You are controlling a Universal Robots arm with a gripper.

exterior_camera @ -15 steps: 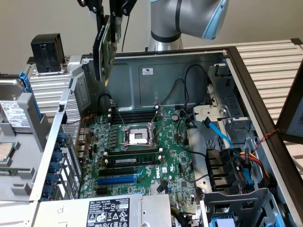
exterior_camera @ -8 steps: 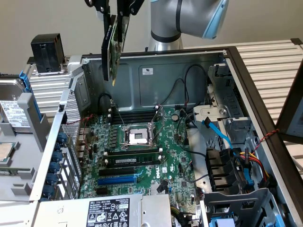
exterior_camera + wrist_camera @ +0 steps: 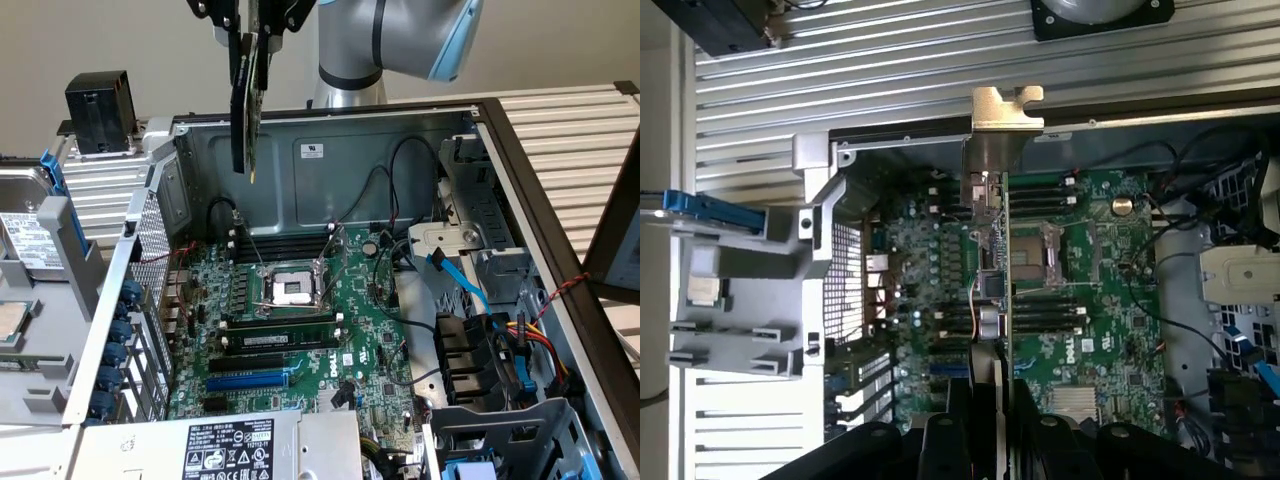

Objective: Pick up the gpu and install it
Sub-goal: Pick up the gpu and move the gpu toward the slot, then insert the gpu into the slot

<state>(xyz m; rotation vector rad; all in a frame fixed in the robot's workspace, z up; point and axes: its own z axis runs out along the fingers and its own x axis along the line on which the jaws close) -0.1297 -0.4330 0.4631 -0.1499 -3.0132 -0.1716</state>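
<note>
The gpu [image 3: 244, 105] hangs edge-on in the air above the back left part of the open computer case [image 3: 330, 135], a thin green card with a dark face. My gripper [image 3: 254, 35] is shut on its upper end. In the wrist view the gpu [image 3: 998, 250] runs away from my gripper [image 3: 992, 405], its silver bracket [image 3: 1006, 108] at the far end over the case's rear wall. Below lies the large green motherboard [image 3: 300, 345] with its CPU socket [image 3: 290, 290] and a blue expansion slot [image 3: 245, 380].
Black memory sticks [image 3: 278, 338] sit beside the socket. A power supply [image 3: 220, 450] lies at the case's near edge, with a drive cage and coloured cables [image 3: 500, 360] on the exterior view's right. A grey parts holder [image 3: 40, 300] and a black box [image 3: 100, 110] stand on the exterior view's left.
</note>
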